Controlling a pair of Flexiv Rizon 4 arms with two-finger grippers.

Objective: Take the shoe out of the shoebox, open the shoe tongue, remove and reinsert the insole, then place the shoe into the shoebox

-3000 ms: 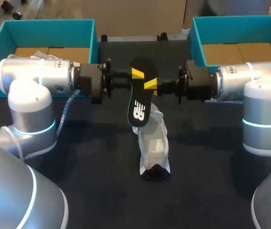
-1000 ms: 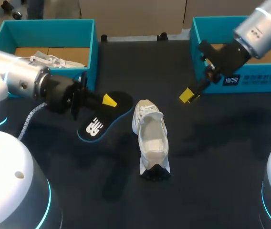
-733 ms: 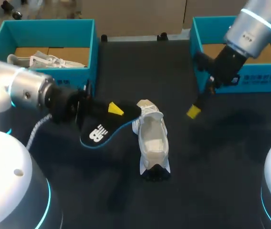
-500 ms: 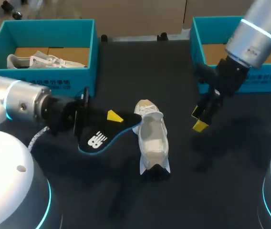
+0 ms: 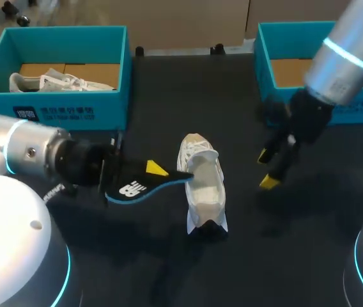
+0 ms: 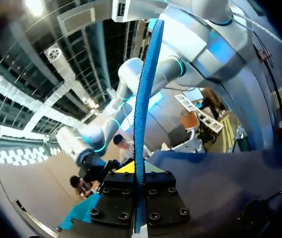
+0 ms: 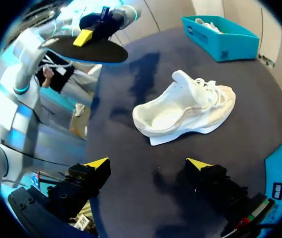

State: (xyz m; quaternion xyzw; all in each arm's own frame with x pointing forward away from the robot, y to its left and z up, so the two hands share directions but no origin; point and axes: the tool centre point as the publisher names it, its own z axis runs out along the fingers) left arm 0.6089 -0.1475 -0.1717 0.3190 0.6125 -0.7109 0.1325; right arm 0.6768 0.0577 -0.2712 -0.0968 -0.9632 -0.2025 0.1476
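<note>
From the head view, the white shoe (image 5: 204,187) stood on its sole mid-surface (image 5: 169,275), heel toward the near edge and mouth facing up. The left gripper (image 5: 153,169) was clenched on the black insole (image 5: 135,187), whose free end reached the shoe's side; whether it touched, I could not tell. The right gripper (image 5: 267,169) hung released and empty, apart from the shoe and to the right of it. The left shoebox (image 5: 66,114) held another shoe, and the right shoebox (image 5: 266,64) sat at the far right corner, close behind the right arm

From the left wrist view, the insole (image 6: 143,109) ran edge-on out of the gripper (image 6: 139,184), pinched flat between both fingers. It looked thin, light and bendy, so the far end would likely flop or buckle if pushed hard

From the right wrist view, the right gripper (image 7: 148,164) had its fingers spread wide with the shoe (image 7: 184,110) ahead of them. The insole (image 7: 89,50) hovered beyond the shoe's open mouth. The shoe seemed light and soft-sided and liable to skid on the surface, so its firmer heel or collar would be the better hold. Bare surface lay all round it, with the box walls the only nearby edges
</note>
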